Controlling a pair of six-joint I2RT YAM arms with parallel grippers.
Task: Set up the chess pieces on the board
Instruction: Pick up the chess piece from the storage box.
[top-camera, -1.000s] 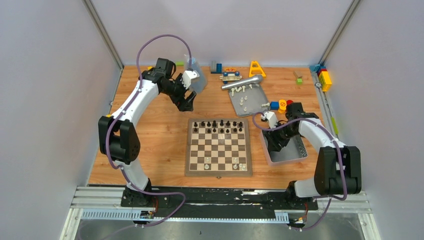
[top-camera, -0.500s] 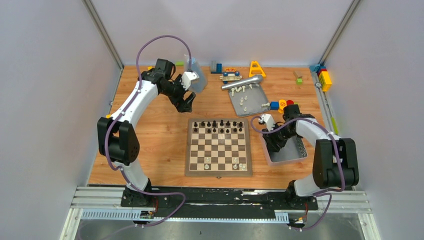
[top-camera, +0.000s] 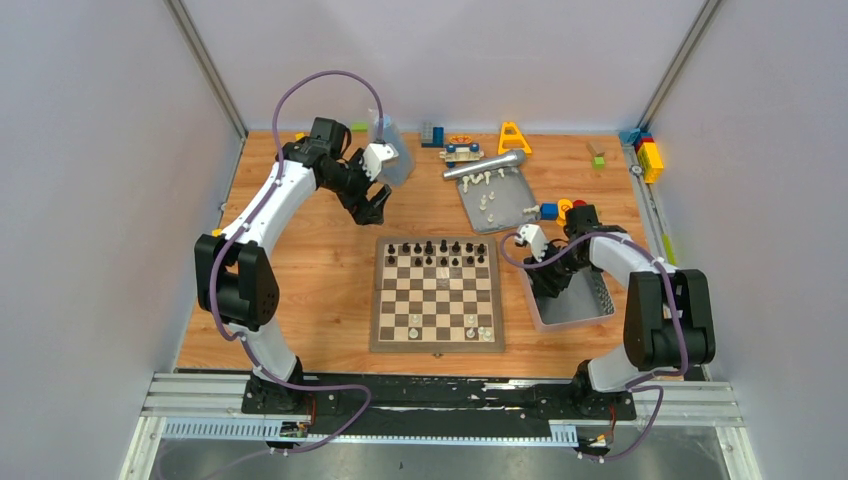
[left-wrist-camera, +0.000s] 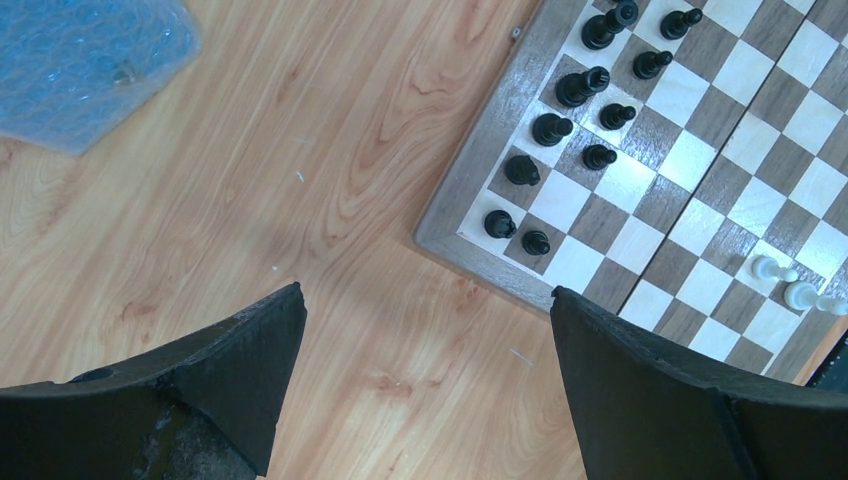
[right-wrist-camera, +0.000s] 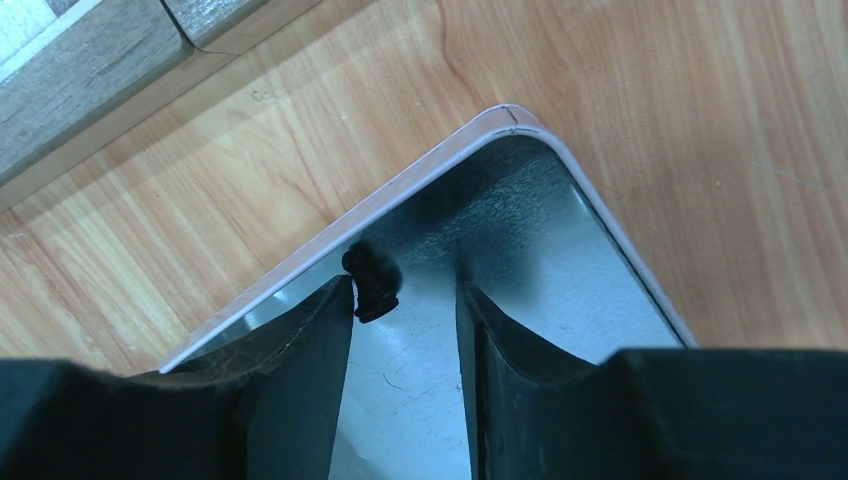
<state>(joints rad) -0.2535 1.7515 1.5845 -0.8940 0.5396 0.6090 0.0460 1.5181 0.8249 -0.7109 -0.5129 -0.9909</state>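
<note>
Reaching into the corner of the grey tray (right-wrist-camera: 432, 163) with my right gripper (right-wrist-camera: 405, 290), I have its jaws half apart and empty. One black chess piece (right-wrist-camera: 371, 280) lies tucked against the tray wall, touching the tip of one finger (right-wrist-camera: 300, 340) rather than sitting squarely between the two. I judge the corner is the trouble: the wall leaves little room on that side. To get a hold I would need to shift sideways until the piece is centred, or it may skid along the metal. The board (top-camera: 436, 292) lies just beside the tray, with black men (top-camera: 440, 250) along its far rows and a few white ones (top-camera: 470, 328) on the near row. My left gripper (left-wrist-camera: 425, 292) hangs wide open over the table (left-wrist-camera: 330, 180) off the board's far corner, holding nothing and out of the way
</note>
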